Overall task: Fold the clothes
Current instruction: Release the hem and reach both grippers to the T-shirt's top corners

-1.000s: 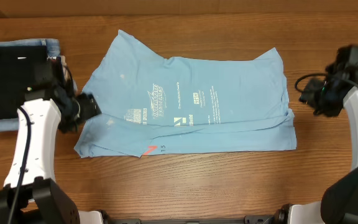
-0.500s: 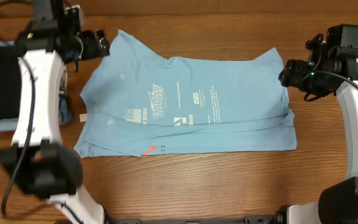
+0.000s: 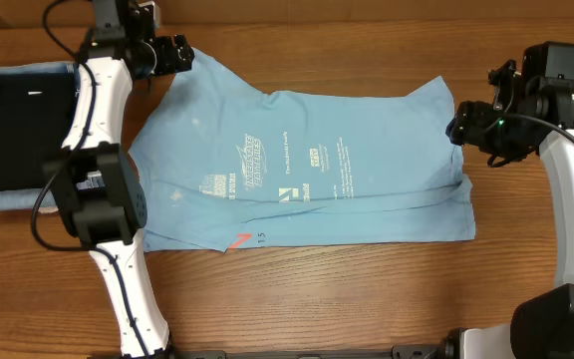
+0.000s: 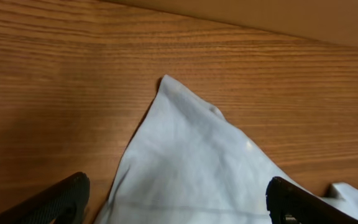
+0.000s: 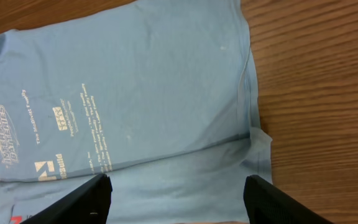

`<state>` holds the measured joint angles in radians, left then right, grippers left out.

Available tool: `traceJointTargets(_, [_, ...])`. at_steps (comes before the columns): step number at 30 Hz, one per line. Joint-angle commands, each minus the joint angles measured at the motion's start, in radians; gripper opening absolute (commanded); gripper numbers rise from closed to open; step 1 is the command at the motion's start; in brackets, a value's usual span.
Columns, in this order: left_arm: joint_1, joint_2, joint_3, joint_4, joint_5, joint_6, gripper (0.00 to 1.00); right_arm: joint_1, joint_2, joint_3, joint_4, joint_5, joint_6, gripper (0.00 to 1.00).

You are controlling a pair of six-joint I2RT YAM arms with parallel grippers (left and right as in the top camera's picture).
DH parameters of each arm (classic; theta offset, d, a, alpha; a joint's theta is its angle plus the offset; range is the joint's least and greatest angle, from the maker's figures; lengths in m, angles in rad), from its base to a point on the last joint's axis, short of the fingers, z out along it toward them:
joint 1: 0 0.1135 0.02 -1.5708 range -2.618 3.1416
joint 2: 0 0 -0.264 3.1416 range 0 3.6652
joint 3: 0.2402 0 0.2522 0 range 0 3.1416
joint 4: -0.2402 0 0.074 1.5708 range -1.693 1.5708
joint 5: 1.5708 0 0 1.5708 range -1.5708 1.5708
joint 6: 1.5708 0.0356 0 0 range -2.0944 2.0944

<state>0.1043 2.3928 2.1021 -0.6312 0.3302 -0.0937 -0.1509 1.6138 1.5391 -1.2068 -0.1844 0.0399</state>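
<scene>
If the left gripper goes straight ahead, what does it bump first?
Probably the pointed corner of the light blue cotton T-shirt, right ahead of the left gripper; depth is unclear.

Even, warm light; soft shadows; left wrist view blurred.

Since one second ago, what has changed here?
The left gripper went from the T-shirt's left edge to its far-left corner; the right gripper came in toward the far-right corner. Neither grips anything. T-shirt and folded black garment lie unchanged.
</scene>
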Motion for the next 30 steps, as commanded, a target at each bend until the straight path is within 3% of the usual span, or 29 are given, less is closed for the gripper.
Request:
traceJointTargets(1, [-0.014,0.053,0.030,0.033,0.006,0.022,0.93,-0.002,-0.024,0.024,-0.007,-0.008,-0.011,0.72])
traceJointTargets(17, [-0.039,0.155,0.029,0.089,-0.056,0.019,0.93,-0.002,-0.024,0.024,-0.019,-0.008,-0.010,0.72])
traceJointTargets(22, [-0.064,0.186,0.029,0.064,-0.057,0.020,0.88,-0.002,-0.024,0.024,-0.018,-0.008,-0.010,0.72])
traceJointTargets(24, [-0.072,0.186,0.029,0.052,-0.058,0.020,0.79,-0.002,-0.024,0.024,-0.018,-0.008,-0.010,0.72])
traceJointTargets(28, [-0.077,0.182,0.029,0.052,-0.060,0.018,0.36,-0.002,-0.024,0.024,-0.017,-0.008,-0.011,0.72])
traceJointTargets(30, [-0.076,0.179,0.030,0.042,-0.061,0.000,0.24,-0.002,-0.024,0.024,-0.010,-0.008,-0.011,0.72])
